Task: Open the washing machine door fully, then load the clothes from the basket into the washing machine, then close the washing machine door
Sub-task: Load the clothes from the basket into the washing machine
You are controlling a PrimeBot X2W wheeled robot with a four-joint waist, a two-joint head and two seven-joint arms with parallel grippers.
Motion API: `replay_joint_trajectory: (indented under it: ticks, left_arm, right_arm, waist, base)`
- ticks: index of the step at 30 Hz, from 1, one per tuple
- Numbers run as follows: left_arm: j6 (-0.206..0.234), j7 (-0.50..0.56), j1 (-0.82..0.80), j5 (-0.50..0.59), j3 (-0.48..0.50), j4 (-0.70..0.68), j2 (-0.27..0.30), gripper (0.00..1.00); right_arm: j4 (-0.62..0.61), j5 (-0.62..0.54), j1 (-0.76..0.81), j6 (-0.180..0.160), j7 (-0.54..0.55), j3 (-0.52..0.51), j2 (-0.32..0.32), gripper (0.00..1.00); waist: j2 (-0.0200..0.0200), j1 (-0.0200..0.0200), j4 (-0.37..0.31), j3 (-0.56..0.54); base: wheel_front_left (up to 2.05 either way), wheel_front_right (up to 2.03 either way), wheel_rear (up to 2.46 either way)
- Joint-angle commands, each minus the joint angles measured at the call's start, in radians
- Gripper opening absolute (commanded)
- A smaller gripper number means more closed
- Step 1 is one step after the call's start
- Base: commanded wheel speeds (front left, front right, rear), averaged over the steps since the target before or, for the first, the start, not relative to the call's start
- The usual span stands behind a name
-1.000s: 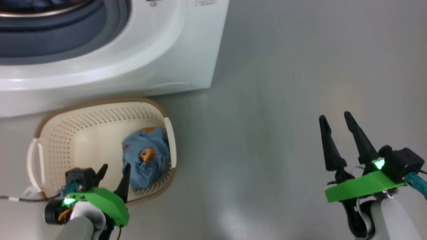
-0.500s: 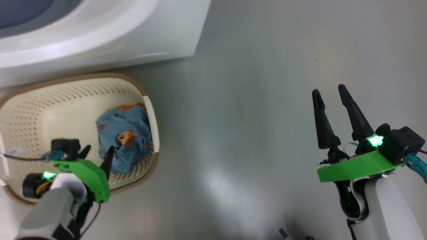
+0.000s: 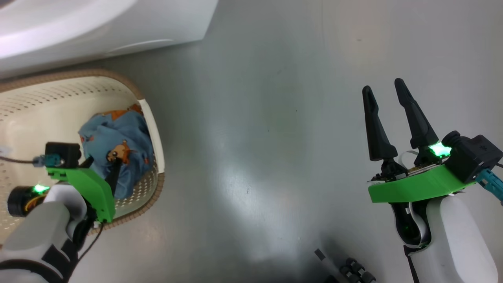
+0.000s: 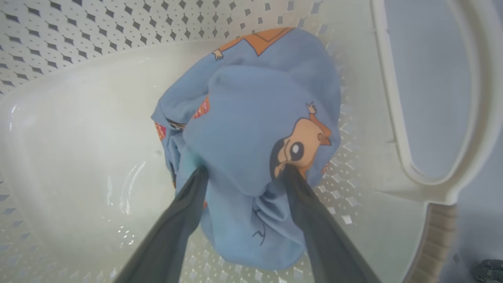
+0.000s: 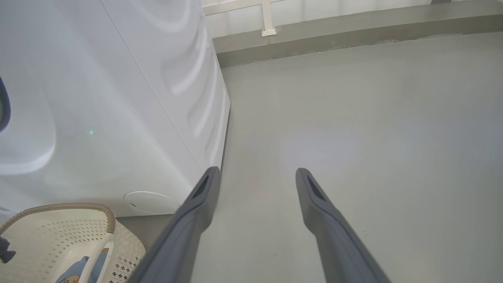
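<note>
In the head view, the cream-white perforated plastic basket with a brown woven-look rim (image 3: 39,102) sits at 9 o'clock on the glossy grey floor (image 3: 255,137). It lies just below the bottom corner of the big white boxy washing machine (image 3: 98,19) at 11 o'clock. The soft blue clothes printed with orange-brown cartoon animals (image 3: 114,137) lie bundled inside the basket against its 3 o'clock wall, beside the white side handle (image 3: 151,122). The left pincer (image 3: 103,169), mounted on a bright green bracket (image 3: 92,188), reaches into the basket from 7 o'clock. Its dark fingers (image 3: 114,177) end at the bundle, but from this height the contact is hard to read.

The left wrist view settles it. The two fingers stand spread, one tip on each side of a raised fold of the blue fabric. Both tips touch the cloth, and the fold between them is not yet pinched. This view also shows the basket's smooth glossy bottom at 9 o'clock and the handle opening at 3 o'clock.

The right pincer (image 3: 383,86) hovers at 3 o'clock in the head view, well apart from the basket, with its fingers spread over the floor. Its wrist view adds the machine's ridged side panel (image 5: 188,78), a round flap (image 5: 151,202) low on the machine's front near the basket's rim, and a grey skirting (image 5: 334,29) along the wall at 12 o'clock.
</note>
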Motion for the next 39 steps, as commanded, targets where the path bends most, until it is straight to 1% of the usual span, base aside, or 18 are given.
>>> replay_joint_trajectory:
  ticks: [1, 7, 12, 13, 14, 15, 16, 23, 29, 32, 36, 39]
  left_arm:
    - [-0.002, 0.009, -0.011, -0.023, 0.0, -0.005, 0.044, 1.0]
    - [-0.002, 0.038, -0.048, -0.099, -0.069, -0.016, 0.067, 1.0]
    - [-0.002, 0.047, -0.068, -0.162, -0.117, -0.03, 0.075, 1.0]
    - [-0.002, 0.044, -0.07, -0.173, -0.126, -0.03, 0.077, 0.64]
    - [-0.002, 0.042, -0.073, -0.182, -0.135, -0.03, 0.078, 0.44]
    - [-0.002, 0.038, -0.075, -0.192, -0.143, -0.03, 0.079, 0.09]
    - [-0.002, 0.033, -0.076, -0.203, -0.151, -0.031, 0.078, 0.0]
    - [-0.002, -0.017, -0.061, -0.292, -0.189, -0.046, 0.062, 0.0]
    - [-0.002, -0.077, -0.037, -0.347, -0.201, -0.052, 0.052, 0.0]
    - [-0.002, -0.104, -0.008, -0.374, -0.202, -0.05, 0.05, 0.0]
    - [-0.002, -0.12, 0.038, -0.396, -0.183, -0.052, 0.05, 0.0]
    - [-0.002, -0.122, 0.063, -0.366, -0.115, -0.078, 0.06, 0.0]
  right_arm:
    - [-0.029, -0.007, 0.01, 0.002, -0.005, 0.025, 0.005, 1.0]
    - [-0.046, -0.013, 0.003, 0.002, -0.005, 0.034, 0.007, 1.0]
    - [-0.055, -0.019, 0.007, 0.002, -0.005, 0.037, 0.008, 1.0]
    - [-0.055, -0.02, 0.008, 0.002, -0.005, 0.036, 0.008, 1.0]
    - [-0.056, -0.02, 0.009, 0.002, -0.005, 0.035, 0.008, 1.0]
    - [-0.056, -0.021, 0.01, 0.002, -0.005, 0.034, 0.008, 1.0]
    - [-0.055, -0.021, 0.011, 0.002, -0.005, 0.033, 0.008, 1.0]
    - [-0.045, -0.025, 0.015, 0.002, -0.005, 0.031, 0.005, 1.0]
    - [-0.032, -0.023, 0.022, 0.002, -0.005, 0.031, -0.006, 1.0]
    - [-0.021, -0.02, 0.03, 0.002, -0.005, 0.031, -0.014, 1.0]
    - [-0.001, -0.016, 0.053, 0.002, -0.005, 0.031, -0.026, 1.0]
    - [0.013, -0.013, 0.074, 0.002, -0.005, 0.029, -0.037, 1.0]
  waist:
    - [0.0, 0.0, -0.017, 0.025]
    - [0.0, 0.0, -0.029, 0.054]
    - [0.0, 0.0, -0.032, 0.063]
    - [0.0, 0.0, -0.032, 0.063]
    - [0.0, 0.0, -0.032, 0.063]
    - [0.0, 0.0, -0.031, 0.062]
    - [0.0, 0.0, -0.031, 0.06]
    - [0.0, 0.0, -0.01, 0.01]
    - [0.0, 0.0, 0.016, -0.049]
    - [0.0, 0.0, 0.031, -0.098]
    - [0.0, 0.0, 0.05, -0.172]
    - [0.0, 0.0, 0.066, -0.226]
  base:
    - [0.0, 0.0, 0.0]
    - [0.0, 0.0, 0.0]
    - [0.0, 0.0, 0.0]
    - [0.0, 0.0, 0.0]
    - [0.0, 0.0, 0.0]
    - [0.0, 0.0, 0.0]
    - [0.0, 0.0, 0.0]
    - [0.0, 0.0, 0.0]
    - [0.0, 0.0, 0.0]
    - [0.0, 0.0, 0.0]
    - [0.0, 0.0, 0.0]
    - [0.0, 0.0, 0.0]
